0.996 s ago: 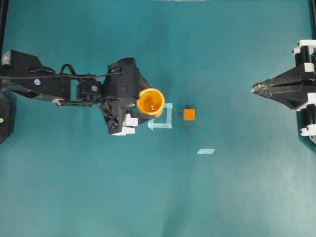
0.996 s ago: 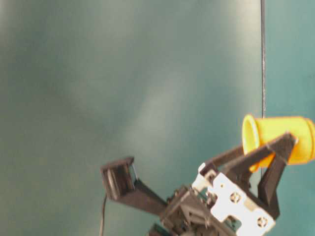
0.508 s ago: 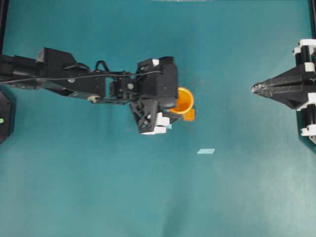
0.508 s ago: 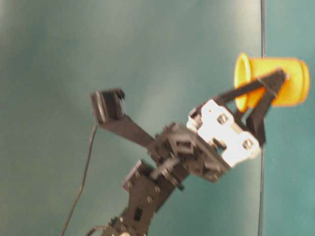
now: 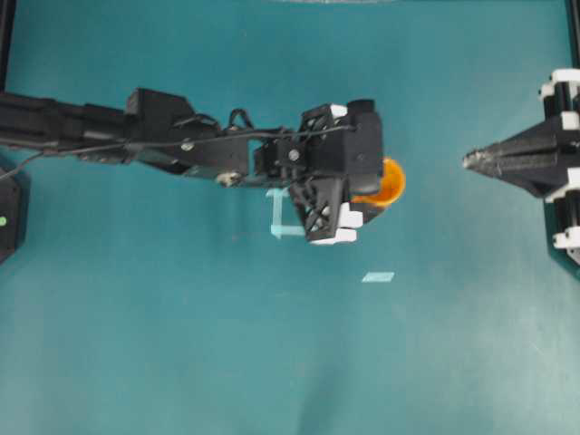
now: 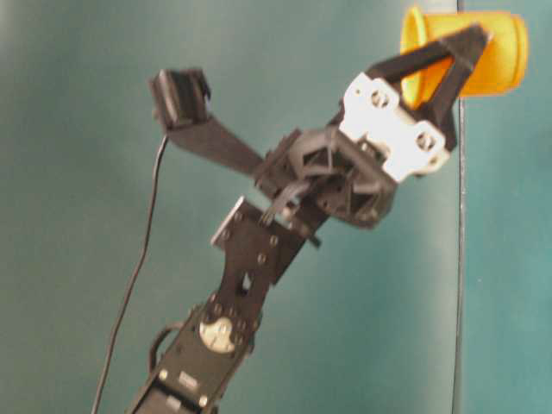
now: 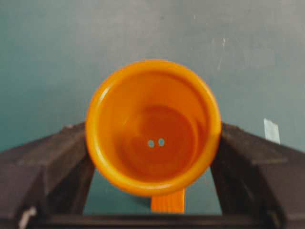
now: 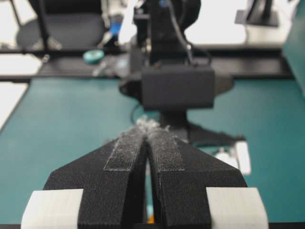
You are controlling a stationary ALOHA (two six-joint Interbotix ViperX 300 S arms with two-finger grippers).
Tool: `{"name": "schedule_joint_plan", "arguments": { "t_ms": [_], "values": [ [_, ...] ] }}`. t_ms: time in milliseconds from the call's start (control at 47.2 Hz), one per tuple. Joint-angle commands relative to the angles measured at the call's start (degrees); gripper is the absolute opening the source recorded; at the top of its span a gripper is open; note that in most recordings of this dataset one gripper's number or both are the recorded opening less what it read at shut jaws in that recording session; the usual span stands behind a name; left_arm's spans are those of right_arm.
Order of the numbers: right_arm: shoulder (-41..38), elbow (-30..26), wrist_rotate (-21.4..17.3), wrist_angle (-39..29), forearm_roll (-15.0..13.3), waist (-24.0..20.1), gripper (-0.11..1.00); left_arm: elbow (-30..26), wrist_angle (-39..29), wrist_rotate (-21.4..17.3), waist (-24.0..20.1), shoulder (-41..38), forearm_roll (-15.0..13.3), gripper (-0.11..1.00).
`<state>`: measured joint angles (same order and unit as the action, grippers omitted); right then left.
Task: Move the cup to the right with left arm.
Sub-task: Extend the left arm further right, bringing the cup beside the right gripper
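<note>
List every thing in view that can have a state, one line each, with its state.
cup: empty, gripped between the left gripper's fingers.
left gripper: shut on the cup.
right gripper: shut, holding nothing, parked at the right edge.
orange cube: mostly hidden under the cup.

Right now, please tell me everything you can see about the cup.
The cup is small, round and orange; it looks like smooth plastic. Its bottom has two small holes, and it appears empty. It is gripped between the two black fingers of the left pincer, one on each side. In the overhead view it is mostly hidden under the pincer.
</note>
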<state>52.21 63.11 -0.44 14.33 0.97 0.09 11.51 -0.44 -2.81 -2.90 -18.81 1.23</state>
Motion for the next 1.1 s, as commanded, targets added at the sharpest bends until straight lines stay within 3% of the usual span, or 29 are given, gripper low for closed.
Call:
{"name": "schedule_joint_plan", "arguments": {
  "t_ms": [0, 1080],
  "values": [
    [0.0, -1.9, 0.1, 0.4, -0.1, 0.1, -0.01, -3.5, -0.4, 0.0, 0.0, 0.0, 0.1, 0.70],
    [1.5, -2.5, 0.5, 0.3, -0.3, 0.1, -0.01, -28.2, -8.0, -1.1, 0.7, -15.5, 0.1, 0.70]
  ]
}}
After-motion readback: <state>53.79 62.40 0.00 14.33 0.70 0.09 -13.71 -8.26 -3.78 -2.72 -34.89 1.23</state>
